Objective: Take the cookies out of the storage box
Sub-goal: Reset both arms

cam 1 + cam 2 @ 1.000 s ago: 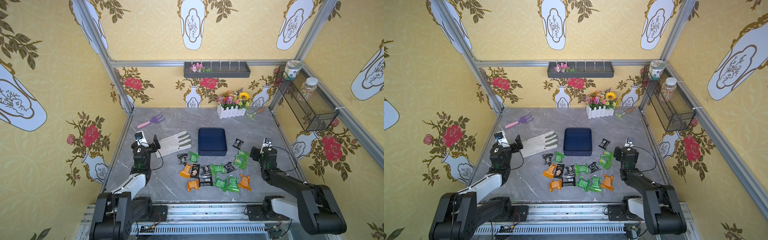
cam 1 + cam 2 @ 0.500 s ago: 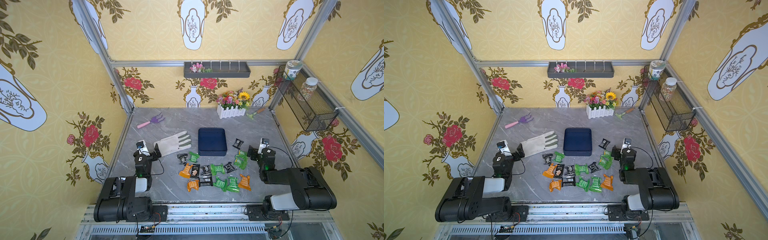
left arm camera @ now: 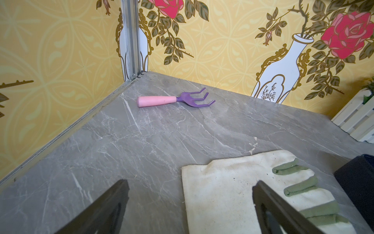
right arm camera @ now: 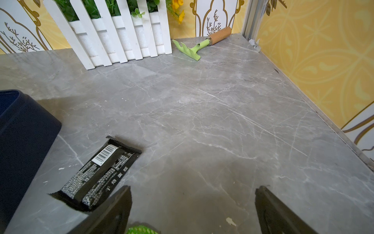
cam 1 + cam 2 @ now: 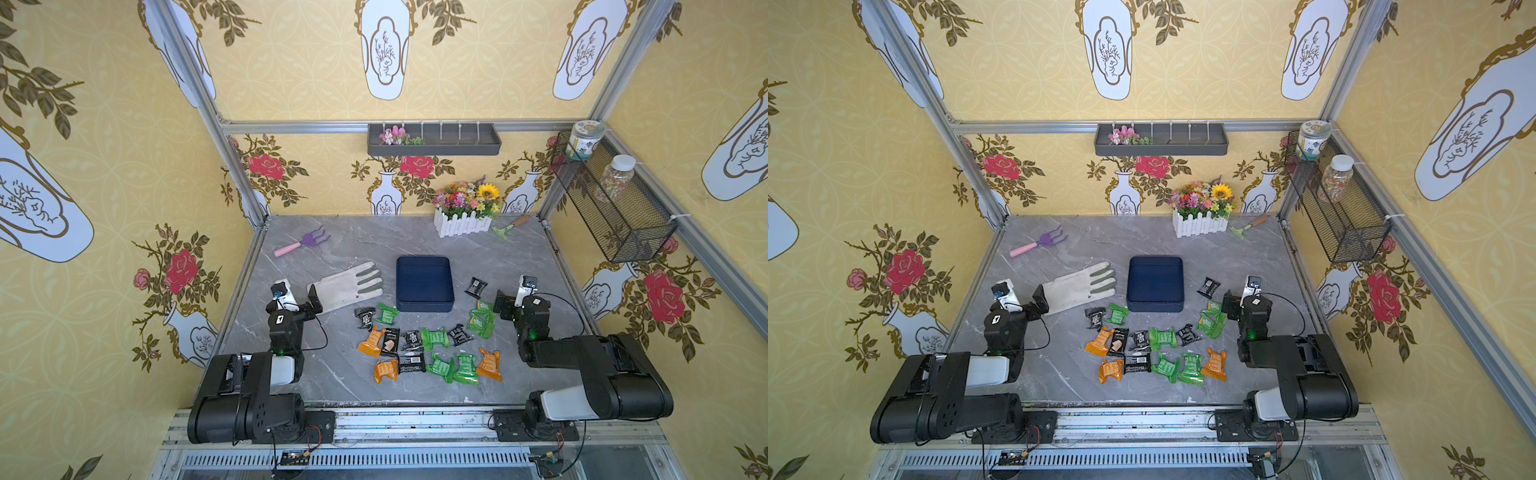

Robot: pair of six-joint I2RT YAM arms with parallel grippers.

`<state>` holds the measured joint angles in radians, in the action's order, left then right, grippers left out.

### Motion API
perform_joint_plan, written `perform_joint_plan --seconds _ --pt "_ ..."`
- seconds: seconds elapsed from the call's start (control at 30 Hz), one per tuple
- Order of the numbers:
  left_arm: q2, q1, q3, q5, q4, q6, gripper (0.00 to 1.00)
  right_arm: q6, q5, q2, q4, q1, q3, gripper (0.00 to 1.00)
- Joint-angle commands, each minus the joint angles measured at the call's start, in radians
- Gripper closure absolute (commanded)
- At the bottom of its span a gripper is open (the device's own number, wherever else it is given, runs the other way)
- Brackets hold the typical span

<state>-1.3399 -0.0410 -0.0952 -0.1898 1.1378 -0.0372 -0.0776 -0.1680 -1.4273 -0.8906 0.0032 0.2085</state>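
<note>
In both top views the navy, round-cornered storage box (image 5: pixel 424 282) (image 5: pixel 1155 289) sits mid-bench, with crinkly foil cookies (image 5: pixel 432 338) scattered just near of it.

Left wrist view: the left gripper (image 3: pixel 190 188) has its jaws spread by a cloth glove (image 3: pixel 232 182).

Right wrist view: the right gripper (image 4: pixel 192 192) has its jaws released beside a black packet (image 4: pixel 97 174).

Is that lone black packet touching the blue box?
Apart. The right wrist view shows bare grey table between the black packet and the blue box.
</note>
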Motion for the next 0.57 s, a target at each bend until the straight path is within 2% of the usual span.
perform_joint_plan --seconds 0.0,0.2,0.53 --pt "-0.003 0.000 0.004 0.008 0.037 0.004 0.00 0.002 -0.022 0.002 -0.040 0.003 0.004 0.03" --pt "-0.005 0.000 0.003 0.009 0.037 0.004 0.00 0.025 -0.057 -0.008 -0.028 0.037 0.017 0.03" --pt "-0.004 0.000 0.004 0.009 0.037 0.004 0.00 0.034 -0.004 -0.007 -0.006 0.033 0.028 0.03"
